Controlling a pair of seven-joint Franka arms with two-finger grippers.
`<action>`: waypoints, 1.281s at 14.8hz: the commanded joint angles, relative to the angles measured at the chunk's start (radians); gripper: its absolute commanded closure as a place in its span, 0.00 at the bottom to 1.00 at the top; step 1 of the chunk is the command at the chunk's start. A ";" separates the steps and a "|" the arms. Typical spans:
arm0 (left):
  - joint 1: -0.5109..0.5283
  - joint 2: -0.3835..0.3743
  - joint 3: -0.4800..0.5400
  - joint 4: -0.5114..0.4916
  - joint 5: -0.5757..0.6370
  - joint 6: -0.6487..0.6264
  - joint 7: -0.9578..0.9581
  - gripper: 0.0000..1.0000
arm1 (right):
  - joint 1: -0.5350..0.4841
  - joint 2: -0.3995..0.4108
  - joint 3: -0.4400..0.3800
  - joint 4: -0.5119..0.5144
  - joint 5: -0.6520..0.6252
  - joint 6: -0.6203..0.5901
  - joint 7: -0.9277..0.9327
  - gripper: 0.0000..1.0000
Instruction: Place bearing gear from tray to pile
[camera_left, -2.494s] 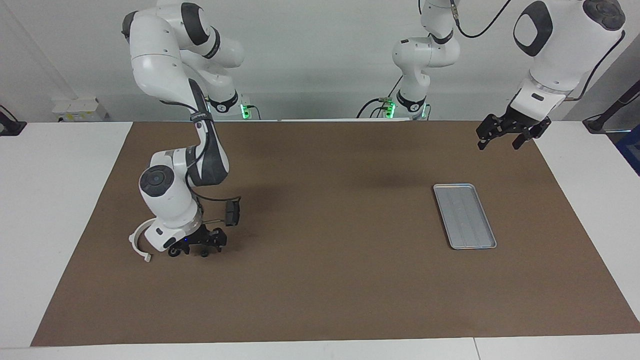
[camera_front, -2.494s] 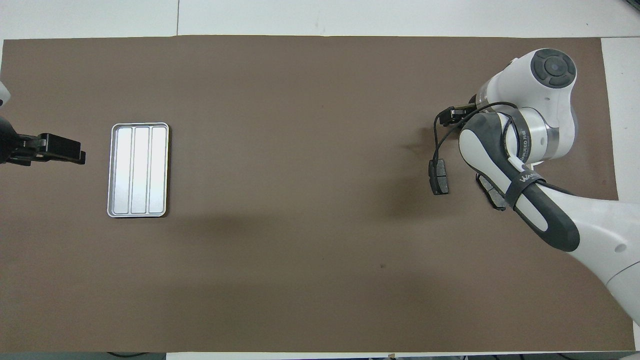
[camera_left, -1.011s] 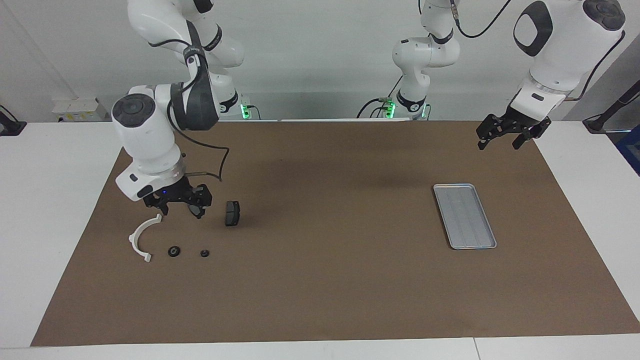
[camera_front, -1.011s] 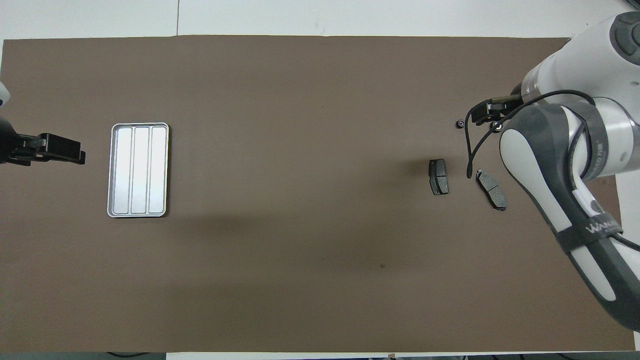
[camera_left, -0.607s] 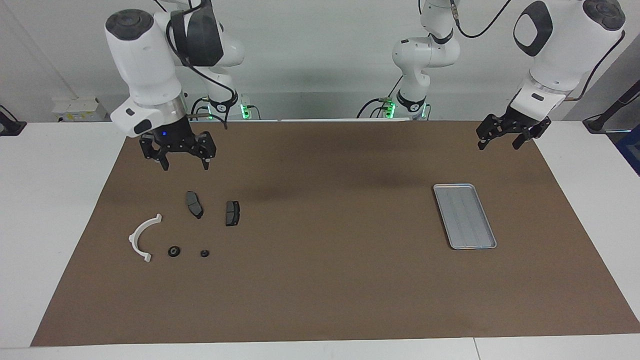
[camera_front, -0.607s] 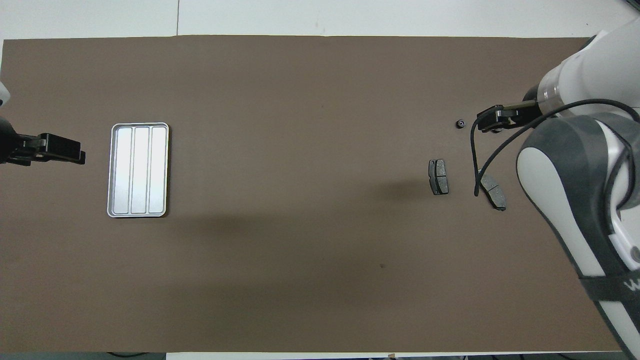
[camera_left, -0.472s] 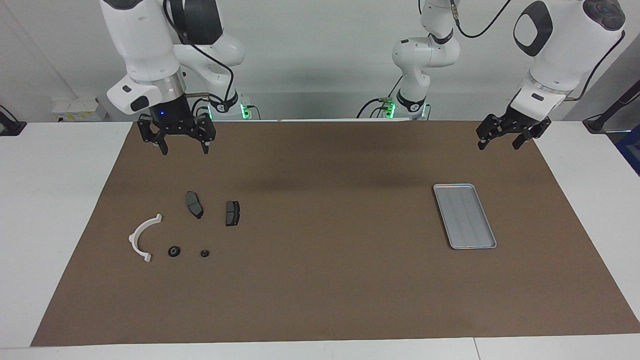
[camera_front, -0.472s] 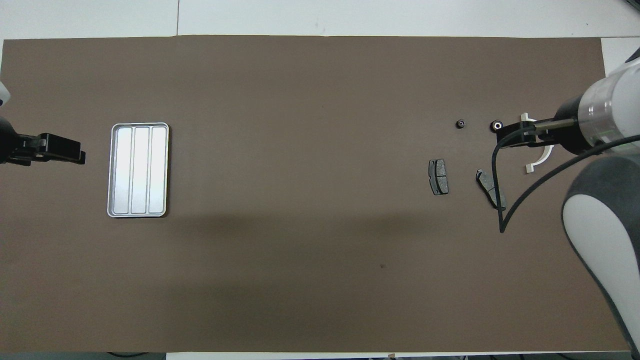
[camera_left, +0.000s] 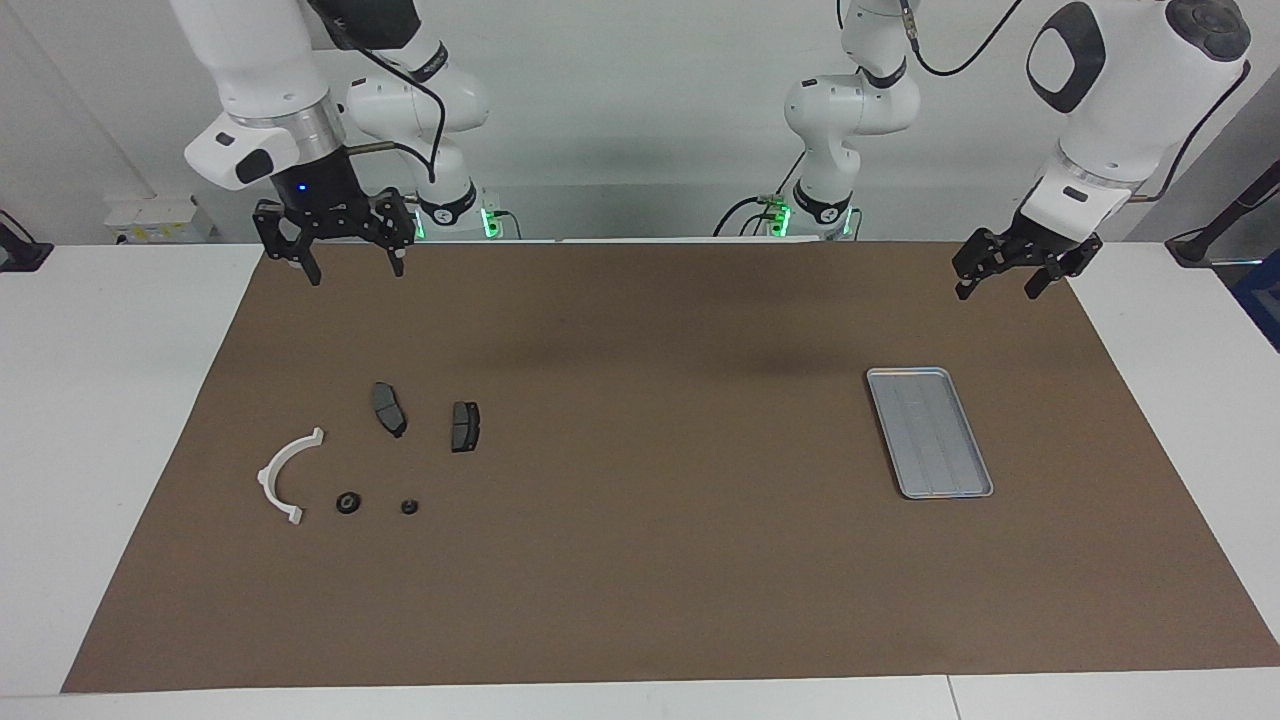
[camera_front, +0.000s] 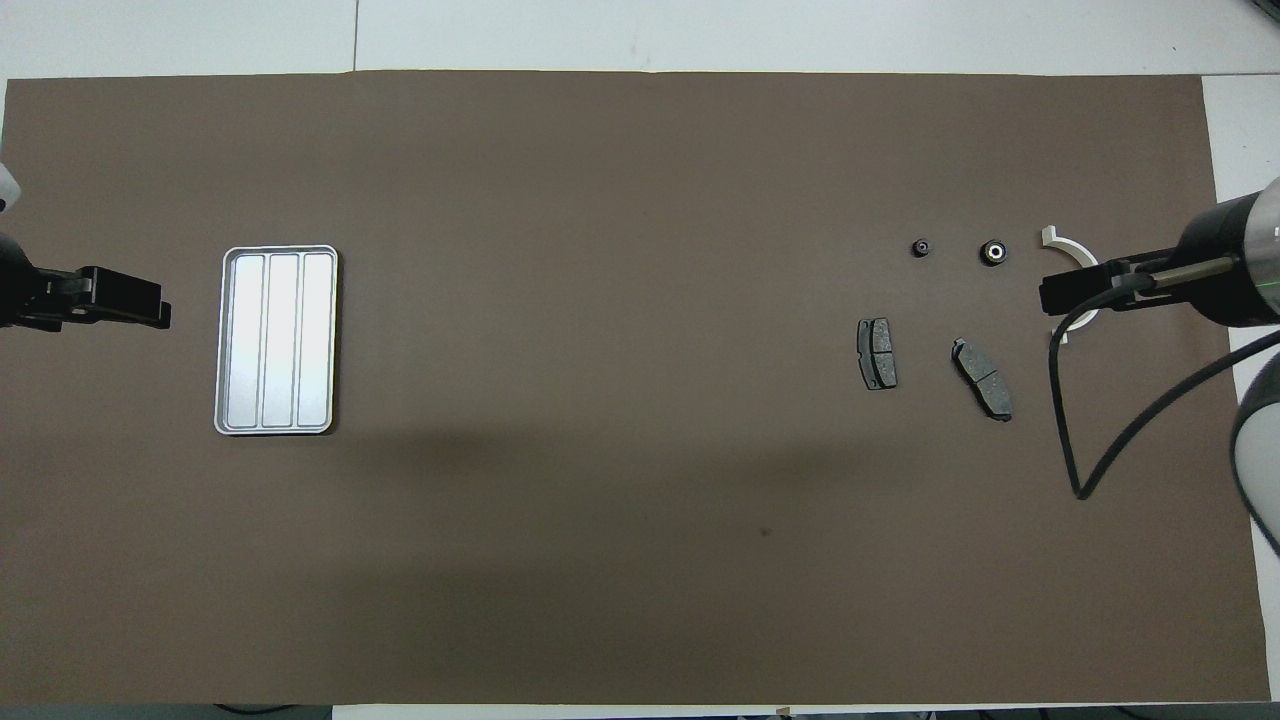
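1. Bearing gear (camera_left: 347, 503), a small dark ring-shaped part, lies flat on the brown mat (camera_left: 640, 560) at the right arm's end of the table, inside the pile and not on the tray. No gripper touches it.
2. White bracket (camera_left: 284, 472), a semicircular piece, lies just beside the bearing gear, toward the right arm's edge of the mat; the two are apart.
3. Small black part (camera_left: 408, 507) sits near the bearing gear, toward the table's middle, level with it.
4. Two dark brake pads lie nearer to the robots than the bearing gear: one brake pad (camera_left: 388, 408) is angled, the second brake pad (camera_left: 464, 426) lies beside it toward the table's middle. Neither touches the other.
5. Tray (camera_left: 929, 432) lies well apart from the bearing gear, at the left arm's end of the mat. Its ribbed floor carries nothing.
6. Right gripper (camera_left: 341, 257) hangs raised over the mat, on the bearing gear's end of the table. Its fingers are spread and carry nothing.
7. Left gripper (camera_left: 1007, 278) is raised over the mat, on the tray's end, well apart from the bearing gear. Its fingers are spread and carry nothing; this arm waits.
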 joint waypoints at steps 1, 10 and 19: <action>-0.001 -0.015 0.004 -0.014 -0.015 0.005 0.010 0.00 | 0.001 -0.004 -0.041 -0.023 0.026 0.001 -0.034 0.00; -0.001 -0.015 0.004 -0.014 -0.015 0.005 0.010 0.00 | 0.003 -0.001 -0.041 -0.023 0.016 -0.123 0.059 0.00; -0.001 -0.015 0.004 -0.014 -0.015 0.005 0.010 0.00 | 0.003 0.003 -0.039 -0.016 0.011 -0.124 0.044 0.00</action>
